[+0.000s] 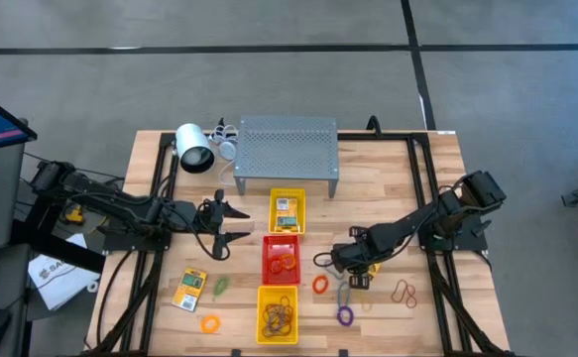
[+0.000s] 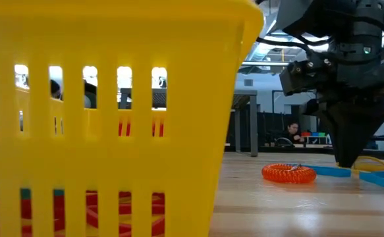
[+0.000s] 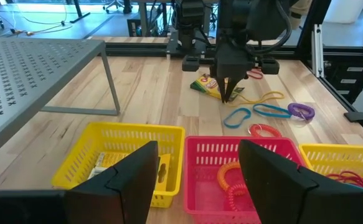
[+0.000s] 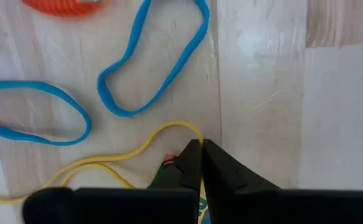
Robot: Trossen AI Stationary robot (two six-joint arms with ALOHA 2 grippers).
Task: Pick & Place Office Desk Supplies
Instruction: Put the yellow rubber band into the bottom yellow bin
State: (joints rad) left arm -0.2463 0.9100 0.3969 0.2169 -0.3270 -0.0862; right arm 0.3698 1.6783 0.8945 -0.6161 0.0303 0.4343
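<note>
Fingers of the right end effector (image 4: 200, 149) pressed together hide most of a card packet (image 3: 207, 84) beneath.

I count 3 trays: 2 yellow (image 1: 288, 195) (image 1: 278, 294), 1 red (image 1: 280, 243). Card pkts: 3 (image 1: 189, 289) (image 1: 287, 212) (image 3: 207, 85). Blue loops: 2 (image 4: 153, 57) (image 4: 35, 115). My arms: 2.

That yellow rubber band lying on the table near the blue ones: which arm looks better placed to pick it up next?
The right one. The right gripper is already down at the yellow rubber band, fingers nearly closed. The left gripper hangs open across the trays, farther away.
</note>
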